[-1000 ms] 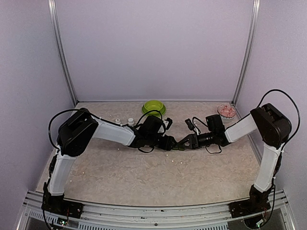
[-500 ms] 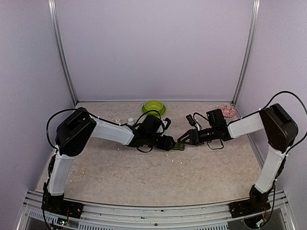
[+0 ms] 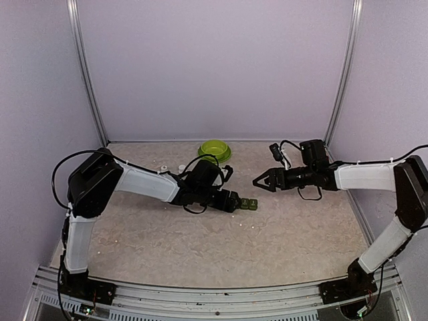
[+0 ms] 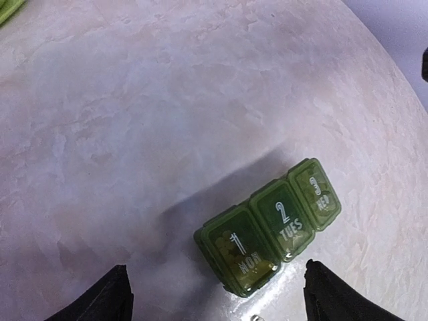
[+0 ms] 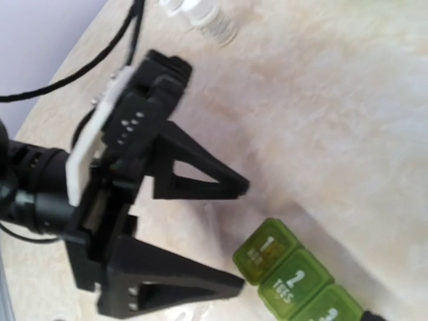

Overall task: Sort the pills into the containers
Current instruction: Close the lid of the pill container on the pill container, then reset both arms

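Three shut compartments are counted on the pill box [image 4: 271, 224], contents not made out; it lies on the table [image 3: 200, 247] just ahead of the left gripper [image 3: 235, 202], spread and empty. The right gripper [image 3: 261, 180], likewise spread, has been drawn back from it.

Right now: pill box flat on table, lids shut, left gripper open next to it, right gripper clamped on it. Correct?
No. The right gripper is open and clear of the pill box, per the top external view. Rest stands.
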`<act>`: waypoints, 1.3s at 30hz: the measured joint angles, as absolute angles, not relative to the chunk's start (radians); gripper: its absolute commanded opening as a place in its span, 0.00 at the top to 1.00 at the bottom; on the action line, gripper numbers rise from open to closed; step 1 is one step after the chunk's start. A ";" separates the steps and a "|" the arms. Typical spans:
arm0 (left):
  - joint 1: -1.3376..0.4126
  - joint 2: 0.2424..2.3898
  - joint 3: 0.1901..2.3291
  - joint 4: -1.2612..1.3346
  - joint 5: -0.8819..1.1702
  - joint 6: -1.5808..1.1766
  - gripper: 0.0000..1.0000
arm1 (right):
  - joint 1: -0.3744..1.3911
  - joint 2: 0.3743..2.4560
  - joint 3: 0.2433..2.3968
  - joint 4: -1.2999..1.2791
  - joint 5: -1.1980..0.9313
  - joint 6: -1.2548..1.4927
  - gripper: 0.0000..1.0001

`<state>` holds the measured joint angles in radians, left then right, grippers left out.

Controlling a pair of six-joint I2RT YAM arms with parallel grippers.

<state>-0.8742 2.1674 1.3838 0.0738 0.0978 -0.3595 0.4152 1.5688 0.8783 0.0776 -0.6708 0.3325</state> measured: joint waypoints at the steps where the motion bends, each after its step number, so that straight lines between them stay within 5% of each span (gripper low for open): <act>1: -0.874 2.157 1.380 0.074 0.097 -0.360 0.10 | 0.415 1.555 0.874 0.072 -0.661 0.331 0.02; 9: -0.877 1.996 1.311 0.087 0.097 -0.362 0.01 | 0.415 1.405 0.798 0.005 -0.492 0.314 0.00; 25: -0.843 1.666 1.095 0.066 -0.018 -0.360 0.01 | 0.415 1.017 0.661 -0.086 -0.096 0.273 0.00; 39: -0.714 1.330 0.944 -0.049 -0.177 -0.377 0.01 | 0.415 0.878 0.656 -0.191 0.168 0.226 0.00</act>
